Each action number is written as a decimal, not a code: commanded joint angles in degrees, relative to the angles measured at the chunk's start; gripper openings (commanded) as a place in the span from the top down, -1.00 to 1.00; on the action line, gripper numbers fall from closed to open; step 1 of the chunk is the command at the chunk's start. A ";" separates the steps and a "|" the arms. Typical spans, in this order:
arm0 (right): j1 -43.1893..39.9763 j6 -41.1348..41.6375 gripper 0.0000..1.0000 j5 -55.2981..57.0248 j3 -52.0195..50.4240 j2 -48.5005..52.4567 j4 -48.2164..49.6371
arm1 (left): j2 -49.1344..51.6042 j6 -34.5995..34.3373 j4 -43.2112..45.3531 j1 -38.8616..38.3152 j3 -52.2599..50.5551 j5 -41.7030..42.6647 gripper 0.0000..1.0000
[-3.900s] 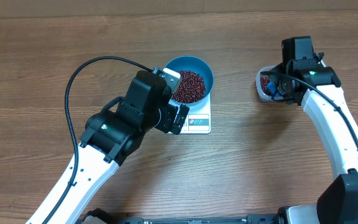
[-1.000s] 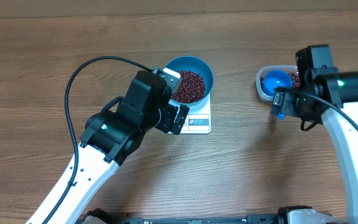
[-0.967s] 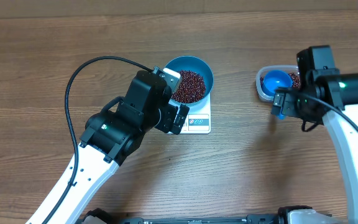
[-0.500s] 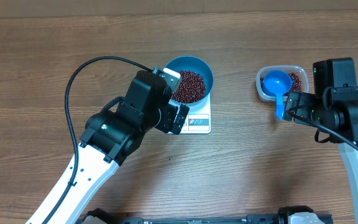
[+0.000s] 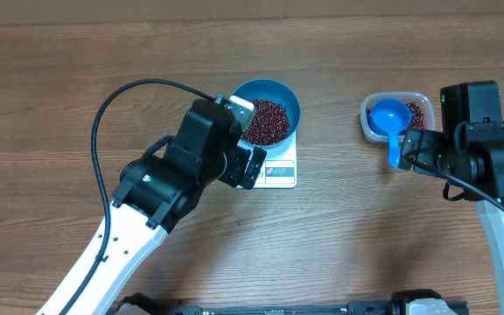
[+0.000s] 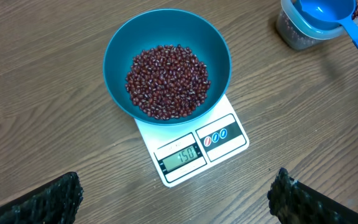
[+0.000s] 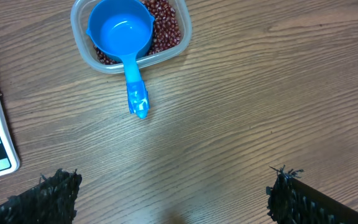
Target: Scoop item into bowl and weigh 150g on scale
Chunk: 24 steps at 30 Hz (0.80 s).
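Beans (image 6: 166, 81) lie in one bowl (image 6: 114, 53) on one scale (image 6: 232, 138); left hand (image 6: 176, 202), right hand (image 7: 169, 199) spread.

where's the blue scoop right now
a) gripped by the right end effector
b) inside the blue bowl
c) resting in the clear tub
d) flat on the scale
C: the scoop rests in the clear tub, its handle sticking out over the rim, nothing gripping it.

Your small flat white square scale (image 6: 238, 140) shows three digits on its front display (image 6: 180, 157): seemingly 150, first digit unclear.
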 commanded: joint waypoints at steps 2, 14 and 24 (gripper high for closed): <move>-0.17 -0.48 -1.00 0.42 1.64 -0.31 0.15 | -0.37 0.70 -0.20 0.00 1.29 0.46 -0.99; -0.17 -0.48 -0.99 0.42 1.64 -0.31 0.17 | -0.31 0.70 -0.20 0.00 1.29 0.48 -0.99; -0.17 -0.48 -0.99 0.42 1.64 -0.31 0.17 | -0.31 0.68 -1.95 -0.02 1.27 0.50 -0.99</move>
